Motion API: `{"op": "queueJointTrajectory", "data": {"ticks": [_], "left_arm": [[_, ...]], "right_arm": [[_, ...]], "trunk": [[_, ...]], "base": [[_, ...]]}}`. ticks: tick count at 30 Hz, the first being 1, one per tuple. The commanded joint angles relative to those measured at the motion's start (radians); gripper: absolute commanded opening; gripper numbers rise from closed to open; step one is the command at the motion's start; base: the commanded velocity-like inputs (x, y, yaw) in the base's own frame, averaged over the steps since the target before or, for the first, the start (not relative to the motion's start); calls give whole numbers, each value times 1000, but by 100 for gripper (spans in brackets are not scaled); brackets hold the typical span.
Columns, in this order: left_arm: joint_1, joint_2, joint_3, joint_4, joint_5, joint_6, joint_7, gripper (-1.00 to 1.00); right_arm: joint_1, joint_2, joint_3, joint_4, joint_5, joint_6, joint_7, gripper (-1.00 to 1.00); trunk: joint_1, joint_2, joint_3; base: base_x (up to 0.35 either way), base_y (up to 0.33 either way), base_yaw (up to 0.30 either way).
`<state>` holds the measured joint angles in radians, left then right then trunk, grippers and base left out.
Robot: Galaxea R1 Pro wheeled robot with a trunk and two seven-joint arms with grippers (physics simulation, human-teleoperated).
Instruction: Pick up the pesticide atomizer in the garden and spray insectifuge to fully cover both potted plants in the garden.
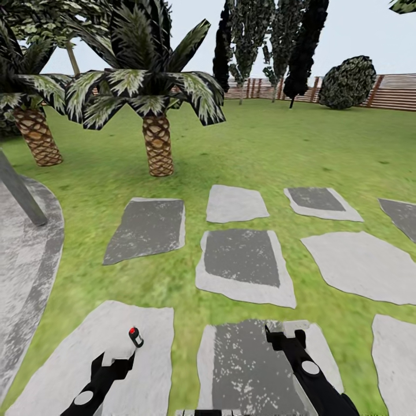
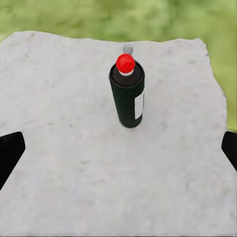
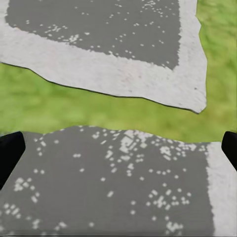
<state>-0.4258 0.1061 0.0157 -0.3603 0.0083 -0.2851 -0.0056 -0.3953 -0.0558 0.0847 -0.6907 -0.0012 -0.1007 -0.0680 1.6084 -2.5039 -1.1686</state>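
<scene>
Currently the pesticide atomizer (image 2: 128,94) stands upright on a pale stepping stone (image 1: 86,364), long axis vertical, red cap up, white label turned sideways. Left gripper (image 1: 114,363) hovers just short of the atomizer, fingers spread wide, nothing held; right gripper (image 1: 284,333) sits spread wide over the neighbouring dark stone (image 3: 113,187).

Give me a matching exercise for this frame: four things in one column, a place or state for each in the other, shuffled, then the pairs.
Things:
1. pesticide atomizer
2. left gripper
3. right gripper
4. palm trunk

Places or states:
A. over a dark-centred stepping stone, open, holding nothing
B. rooted in the lawn beyond the stones
C. upright on a pale stepping stone, red cap on top
D. open, just short of the bottle, not touching it

Pairs: 1-C, 2-D, 3-A, 4-B
</scene>
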Motion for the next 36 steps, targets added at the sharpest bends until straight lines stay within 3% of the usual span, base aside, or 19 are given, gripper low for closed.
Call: {"op": "queueJointTrajectory", "data": {"ticks": [1,36], "left_arm": [[-1,0,1,1,1,-3,-1,100],[-1,0,3,0,2,-8,-1,100]], "right_arm": [[0,-1,6,0,0,-2,-7,100],[0,-2,6,14,1,-3,-4,100]], "trunk": [[0,-1,-6],[16,-9,-143]], "base": [[0,0,135],[0,0,42]]}}
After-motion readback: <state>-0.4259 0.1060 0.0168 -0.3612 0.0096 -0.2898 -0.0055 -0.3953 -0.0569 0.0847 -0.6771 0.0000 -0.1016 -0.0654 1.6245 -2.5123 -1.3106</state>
